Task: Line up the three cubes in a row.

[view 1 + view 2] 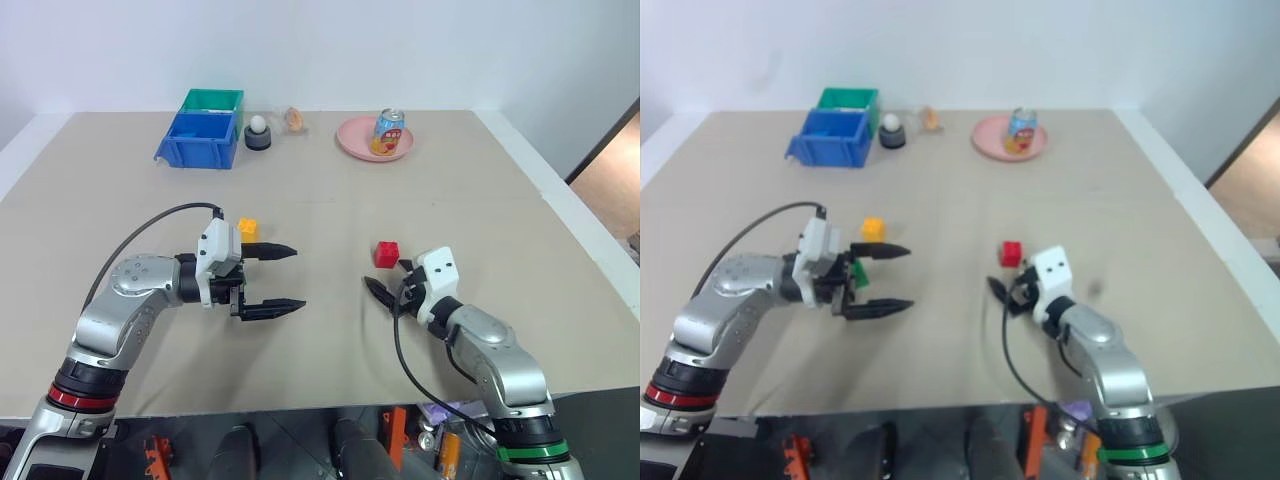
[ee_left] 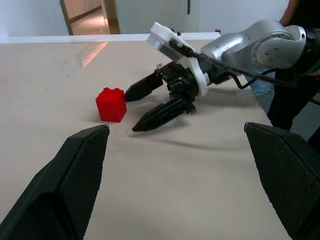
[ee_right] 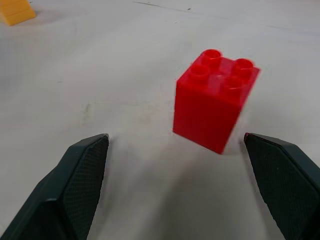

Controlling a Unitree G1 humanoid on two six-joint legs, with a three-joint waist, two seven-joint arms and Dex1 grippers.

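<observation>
The red cube (image 1: 387,254) stands on the beige table just ahead of my right gripper (image 1: 385,278), which is open. In the right wrist view the red cube (image 3: 215,105) sits ahead of the wide-spread fingers, nearer the right one, untouched. The yellow-orange cube (image 1: 247,228) lies just behind my left gripper (image 1: 285,280), which is open, level, empty and pointing toward the right gripper (image 2: 131,111). A sliver of the green cube (image 1: 858,270) peeks out at the left gripper's base, mostly hidden; whether it touches the gripper I cannot tell.
At the back of the table stand a blue bin (image 1: 200,140) and a green bin (image 1: 212,99), a white ball on a dark ring (image 1: 258,132), and a pink plate (image 1: 350,138) bearing a soda can (image 1: 389,132). The table's right edge (image 1: 590,250) runs well off to the side.
</observation>
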